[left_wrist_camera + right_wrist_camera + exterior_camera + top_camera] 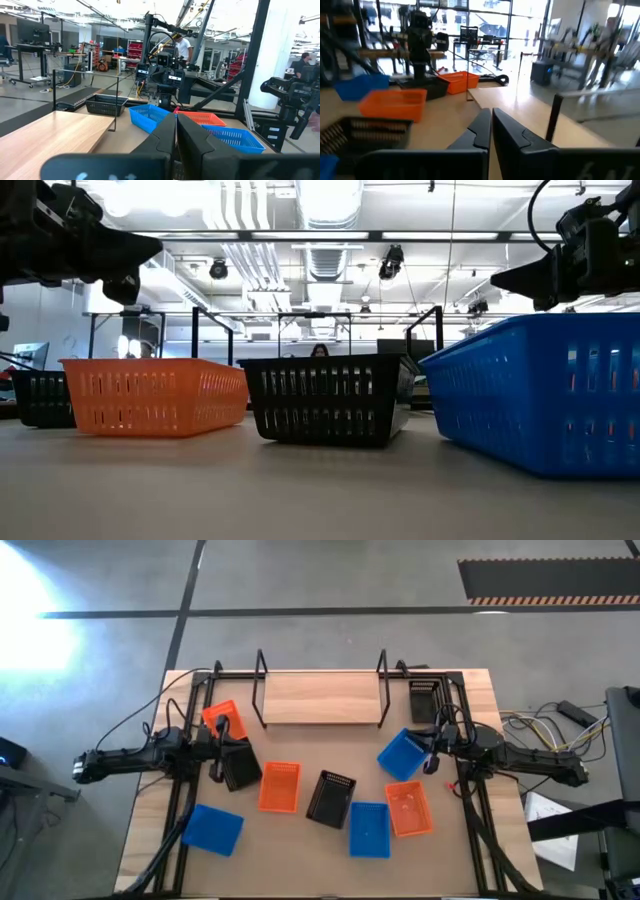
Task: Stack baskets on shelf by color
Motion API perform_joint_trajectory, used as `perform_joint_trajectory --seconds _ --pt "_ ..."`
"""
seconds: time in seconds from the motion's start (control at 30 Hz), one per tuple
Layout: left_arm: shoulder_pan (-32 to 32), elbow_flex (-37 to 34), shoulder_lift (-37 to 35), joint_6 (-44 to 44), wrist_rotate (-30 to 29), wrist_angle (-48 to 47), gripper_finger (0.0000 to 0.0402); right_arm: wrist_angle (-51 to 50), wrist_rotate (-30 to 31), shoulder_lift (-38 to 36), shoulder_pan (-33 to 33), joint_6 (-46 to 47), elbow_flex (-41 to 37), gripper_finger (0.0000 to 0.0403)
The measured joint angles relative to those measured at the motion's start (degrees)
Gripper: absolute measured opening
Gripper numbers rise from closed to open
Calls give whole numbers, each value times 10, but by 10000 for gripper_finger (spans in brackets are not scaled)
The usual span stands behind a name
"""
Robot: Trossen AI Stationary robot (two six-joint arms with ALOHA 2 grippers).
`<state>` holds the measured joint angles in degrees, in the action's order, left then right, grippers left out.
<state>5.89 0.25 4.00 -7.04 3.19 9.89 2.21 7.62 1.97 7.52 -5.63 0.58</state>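
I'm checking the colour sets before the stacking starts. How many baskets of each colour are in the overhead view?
Blue baskets: 3
Orange baskets: 3
Black baskets: 3
Total: 9, none on the shelf yet.

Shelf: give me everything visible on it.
The light wooden plank shelf sits at the table's far edge, centred between the arms. A thin black wire frame with upright loops stands at each end. Its top looks bare: no basket on it yet. A black mesh basket lies just off its right end; whether they touch is unclear. Neither pincer is over it.
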Motion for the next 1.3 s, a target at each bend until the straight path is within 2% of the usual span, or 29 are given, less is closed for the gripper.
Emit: perform_joint_trajectory --seconds 0.17,0.3,0.37,0.47,0.57,0.8,0.87,1.03,1.1,1.3 --pt "0 0 0 0 -10 0 0 35 3 0 0 -290 0 9" --pt "0 0 0 0 -10 0 0 93 40 0 1 -460 0 9" --pt "0 0 0 0 -10 0 0 110 46 0 1 -503 0 9" --pt "0 0 0 0 -10 0 0 113 46 0 1 -504 0 9" --pt "0 0 0 0 -11 0 0 112 40 0 1 -449 0 9" --pt "0 0 0 0 -11 0 0 146 -17 0 1 -17 1 9" --pt "0 0 0 0 -11 0 0 161 -29 0 1 50 2 9" --pt "0 0 0 0 -11 0 0 170 -119 16 -11 182 2 9" --pt "0 0 0 0 -11 0 0 174 -103 44 -35 219 2 9" --pt "0 0 0 0 -11 0 0 174 21 178 -130 255 38 9"
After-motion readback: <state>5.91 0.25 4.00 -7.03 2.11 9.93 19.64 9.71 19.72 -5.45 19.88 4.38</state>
